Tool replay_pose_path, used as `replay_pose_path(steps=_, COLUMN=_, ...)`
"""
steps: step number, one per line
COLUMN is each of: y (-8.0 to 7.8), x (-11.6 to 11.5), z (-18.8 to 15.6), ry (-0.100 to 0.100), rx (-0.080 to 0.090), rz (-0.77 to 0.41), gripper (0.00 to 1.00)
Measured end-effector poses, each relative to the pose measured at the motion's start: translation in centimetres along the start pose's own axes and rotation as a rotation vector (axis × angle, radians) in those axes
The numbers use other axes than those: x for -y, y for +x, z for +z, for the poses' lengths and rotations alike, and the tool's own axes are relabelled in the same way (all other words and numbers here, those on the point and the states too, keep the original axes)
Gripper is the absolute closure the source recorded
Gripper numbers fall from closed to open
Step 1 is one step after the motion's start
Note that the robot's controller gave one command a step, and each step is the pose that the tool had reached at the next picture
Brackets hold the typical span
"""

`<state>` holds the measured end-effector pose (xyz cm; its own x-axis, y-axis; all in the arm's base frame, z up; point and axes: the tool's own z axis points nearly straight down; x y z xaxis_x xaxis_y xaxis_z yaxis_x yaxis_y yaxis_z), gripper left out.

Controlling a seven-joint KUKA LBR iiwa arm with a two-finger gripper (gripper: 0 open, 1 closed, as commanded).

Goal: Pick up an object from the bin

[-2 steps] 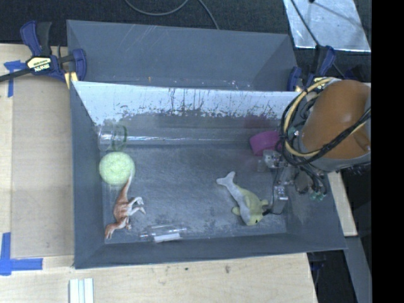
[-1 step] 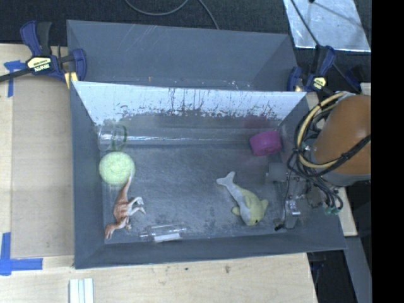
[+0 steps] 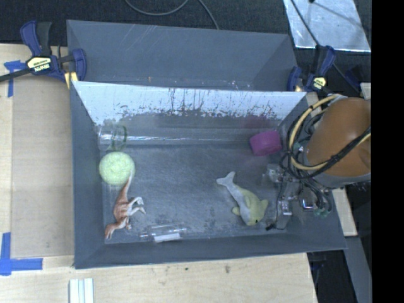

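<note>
Nothing seems lifted yet: the gripper [image 3: 281, 214] sits low at near right, just beside a grey-and-yellow toy dolphin [image 3: 245, 203], its claw's state impossible to tell.

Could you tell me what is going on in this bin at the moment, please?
The arm has reached in from the right, and its gripper sits low at the right side of the bin, just beside a grey and yellow toy fish. I cannot see it holding anything. A purple block lies near the back wall, while a green ball and an orange toy animal lie at the left.
</note>
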<state>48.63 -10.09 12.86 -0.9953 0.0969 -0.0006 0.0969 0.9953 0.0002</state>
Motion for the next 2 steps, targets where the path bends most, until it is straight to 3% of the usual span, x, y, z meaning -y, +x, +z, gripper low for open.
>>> replay_pose_path(steps=1, y=0.4, x=-1.3, z=5.1, ry=0.000, rx=0.002, rz=0.316, gripper=0.00)
replay_pose_path(steps=2, y=-0.1, x=-1.3, z=6.4, ry=0.001, rx=0.007, rz=0.119, gripper=1.00)
